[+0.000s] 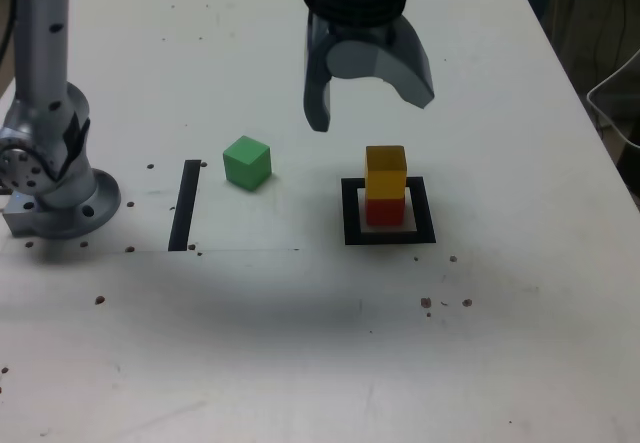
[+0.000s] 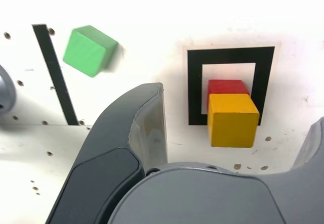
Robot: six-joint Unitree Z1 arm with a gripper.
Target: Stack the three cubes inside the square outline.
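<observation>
while the tool (image 1: pixel 365 103) hangs above the square outline (image 1: pixel 389 234) with its jaws spread wide and nothing between them, the yellow cube (image 1: pixel 386 171) sits on the red cube (image 1: pixel 384 209) inside that outline. two of three stacked, then. yellow is seated squarely on red's footprint, judging from the wrist view, and it looks stable enough. red rests on the white centre of the outline, apart from the black border on the sides that show.

green cube (image 1: pixel 247 162) lies loose on the worktop (image 1: pixel 500 363), well apart from the outline toward the exterior view's left, turned at an angle to the outline's edges. a straight black strip (image 1: pixel 185 204) runs just beyond the green cube, farther from the outline. arm base (image 1: pixel 55 193) stands farther out again on that side.

tool released and clear of the stack, probably so it can travel over to the green cube without brushing yellow. next grasp likely needs a wrist turn to match green's skew. risk: nudging the two-high stack when setting green on top.
</observation>
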